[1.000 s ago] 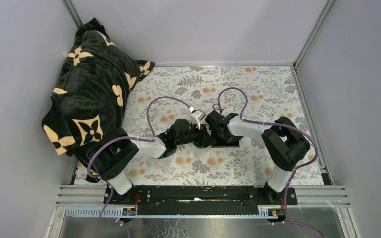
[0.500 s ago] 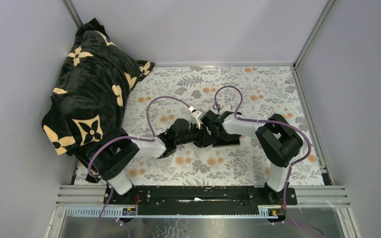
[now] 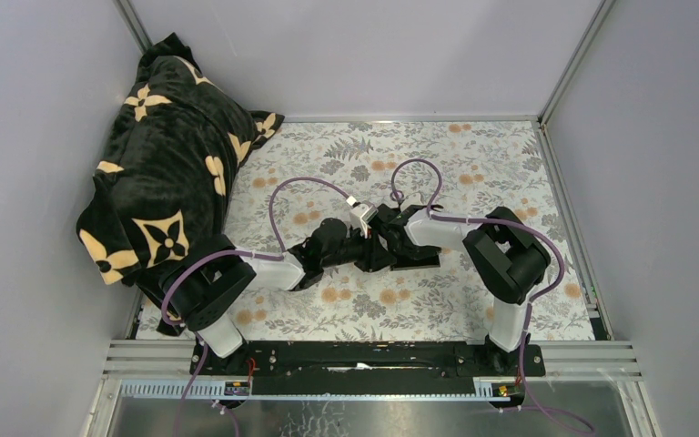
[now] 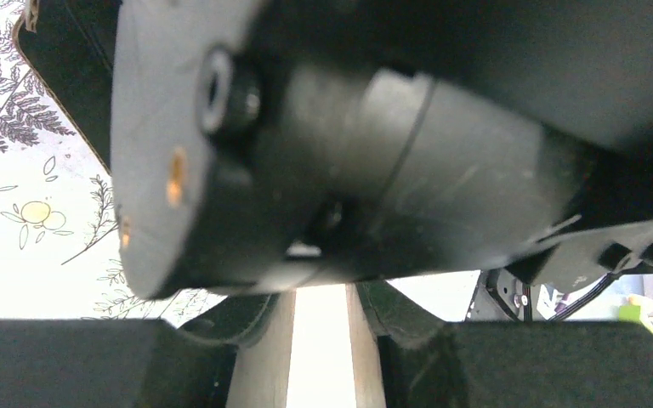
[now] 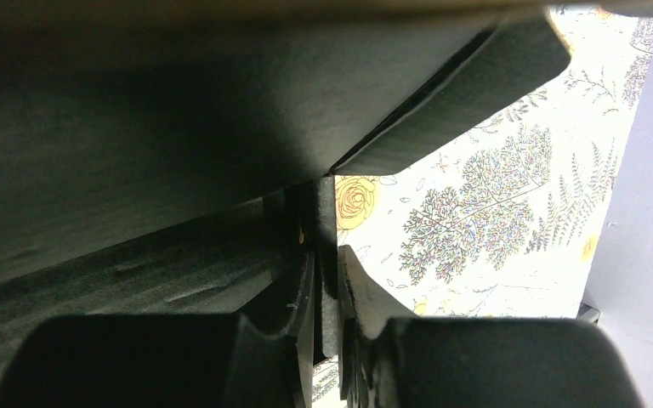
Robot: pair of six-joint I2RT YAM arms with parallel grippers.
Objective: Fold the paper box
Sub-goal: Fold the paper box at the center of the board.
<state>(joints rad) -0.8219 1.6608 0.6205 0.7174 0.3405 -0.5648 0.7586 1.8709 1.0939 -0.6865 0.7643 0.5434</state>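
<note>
The paper box (image 3: 424,259) is partly folded black card lying mid-table under both grippers. My right gripper (image 3: 391,238) comes in from the right, pinching one thin upright wall of the paper box (image 5: 178,127); the right gripper (image 5: 325,255) has its jaws nearly together with the card edge between them. A second flap (image 5: 476,93) angles off above. My left gripper (image 3: 373,240) meets it from the left. In the left wrist view the left gripper (image 4: 319,302) stands open, with a bright gap between its fingers. A corner of the paper box (image 4: 64,76) shows at top left.
A black plush blanket (image 3: 164,155) with cream flowers is heaped at the back left, partly over the frame. A floral cloth (image 3: 473,155) covers the table. Grey walls close in on three sides. The right arm's dark housing (image 4: 374,144) fills most of the left wrist view.
The right arm has shifted left, its elbow and forearm drawing in toward the left gripper. The left arm has stayed put.
</note>
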